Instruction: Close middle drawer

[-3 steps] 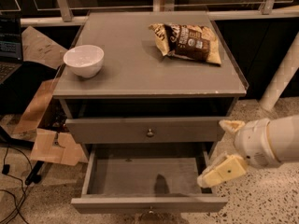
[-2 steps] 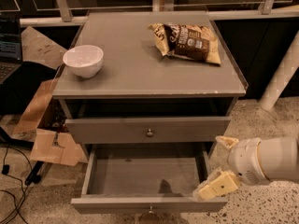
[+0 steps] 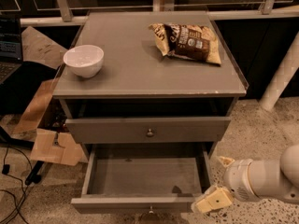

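The middle drawer [image 3: 140, 203] of the grey cabinet [image 3: 149, 55] stands pulled far out and is empty inside. Its low flat front faces the bottom edge of the view, with a small round knob [image 3: 150, 210]. My gripper [image 3: 218, 181] is at the lower right, just outside the drawer's front right corner. It is open and holds nothing. One pale fingertip [image 3: 212, 200] sits beside the right end of the drawer front, the other [image 3: 225, 161] beside the drawer's right side wall.
The taller top drawer [image 3: 148, 129] with a brass knob is slightly out. A white bowl [image 3: 84, 59] and a chip bag [image 3: 189, 42] lie on the cabinet top. Cardboard [image 3: 44, 139] and cables [image 3: 14, 181] lie at the left. A white post [image 3: 282, 78] stands at the right.
My gripper has moved down and forward along the drawer's right side to its front right corner. The drawer has not visibly moved.
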Robot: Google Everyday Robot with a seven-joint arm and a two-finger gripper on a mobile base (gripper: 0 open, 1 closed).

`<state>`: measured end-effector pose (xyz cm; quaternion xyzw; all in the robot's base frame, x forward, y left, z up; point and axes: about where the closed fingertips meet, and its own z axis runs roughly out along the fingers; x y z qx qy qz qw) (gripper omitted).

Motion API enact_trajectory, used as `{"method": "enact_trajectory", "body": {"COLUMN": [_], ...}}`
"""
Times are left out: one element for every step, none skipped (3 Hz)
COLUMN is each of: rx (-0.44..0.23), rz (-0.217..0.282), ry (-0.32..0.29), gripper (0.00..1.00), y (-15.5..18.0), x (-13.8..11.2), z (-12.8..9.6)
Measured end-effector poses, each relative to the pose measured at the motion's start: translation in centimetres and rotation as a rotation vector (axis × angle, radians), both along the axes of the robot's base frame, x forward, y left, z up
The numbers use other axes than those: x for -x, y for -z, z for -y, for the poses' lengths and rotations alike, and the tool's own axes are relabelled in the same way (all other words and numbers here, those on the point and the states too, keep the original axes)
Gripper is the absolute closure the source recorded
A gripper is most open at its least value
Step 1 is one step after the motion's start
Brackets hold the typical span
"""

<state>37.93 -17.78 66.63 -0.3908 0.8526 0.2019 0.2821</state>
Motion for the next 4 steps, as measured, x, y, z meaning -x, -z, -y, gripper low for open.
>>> {"method": "enact_trajectory", "body": {"rx": [0.002,0.002,0.002,0.002], "rz": [-0.005,-0.005,-0.005,-0.005], "ry": [0.008,0.008,0.008,0.008], "gripper": [0.17,0.38,0.61,0.85], "y": [0.49,0.49,0.49,0.49], "x": [0.03,0.03,0.03,0.03], "z": [0.11,0.11,0.11,0.11]}}
